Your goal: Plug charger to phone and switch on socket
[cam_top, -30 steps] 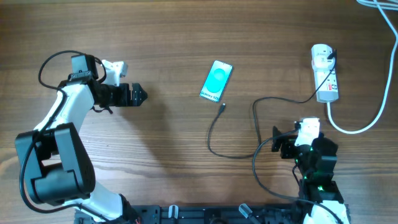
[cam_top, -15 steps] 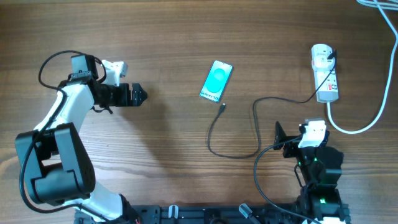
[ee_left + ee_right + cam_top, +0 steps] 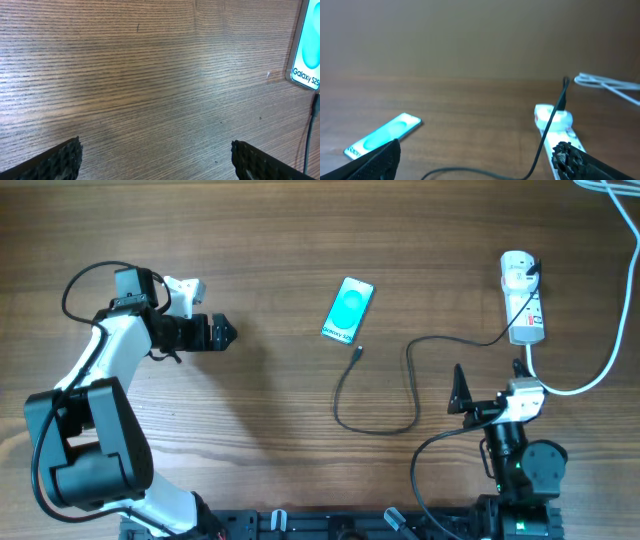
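The phone (image 3: pixel 348 310) lies face up mid-table, teal screen, white text band at its near end; it also shows in the left wrist view (image 3: pixel 307 55) and the right wrist view (image 3: pixel 382 135). The thin black charger cable (image 3: pixel 385 390) loops from its loose tip (image 3: pixel 359 352) just below the phone to the black plug (image 3: pixel 533 273) in the white socket strip (image 3: pixel 522 310), also seen in the right wrist view (image 3: pixel 555 130). My left gripper (image 3: pixel 222 334) is open and empty, left of the phone. My right gripper (image 3: pixel 458 392) is open and empty, below the socket, beside the cable.
A thick white cord (image 3: pixel 600 360) runs from the socket's near end toward the table's far right corner. The robots' black wires loop near each arm base at the front edge.
My right arm has swung up and to the right, its gripper now nearer the socket's lower end. The left arm, phone and cable have not moved.
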